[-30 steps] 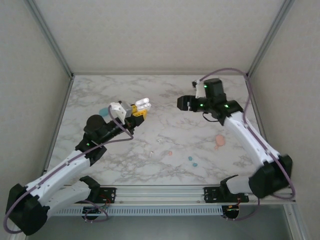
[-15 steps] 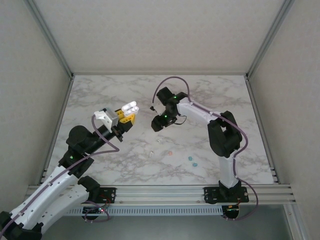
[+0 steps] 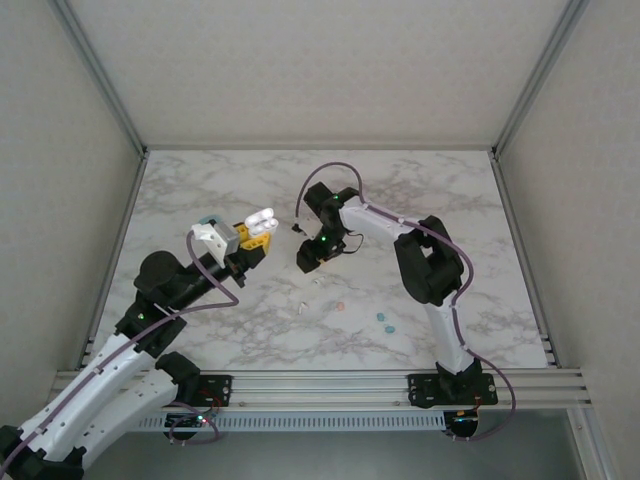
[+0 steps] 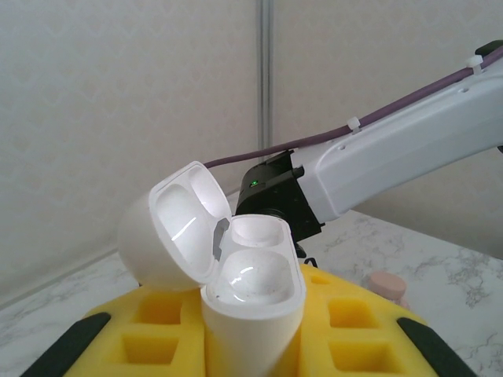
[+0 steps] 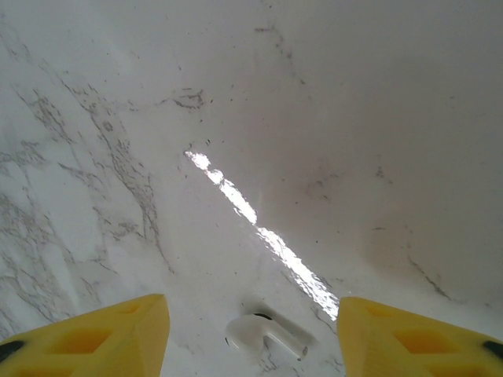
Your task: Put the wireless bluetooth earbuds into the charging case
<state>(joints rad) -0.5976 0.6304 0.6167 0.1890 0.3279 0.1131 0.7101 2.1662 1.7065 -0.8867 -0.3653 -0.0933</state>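
Left claw [image 4: 251, 349] clamps our open case [image 4: 236, 267] upright as target; right claw [image 5: 251, 314], jaws apart, straddles a white earbud [image 5: 263, 335] for pickup.

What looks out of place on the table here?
Earbuds lie scattered loose on the marble table: two white earbuds, a pink earbud, two teal earbuds. The open white charging case in the left claw has both sockets empty.

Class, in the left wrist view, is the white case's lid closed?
No: the lid of the white case stands flipped open, its hollow inside showing.
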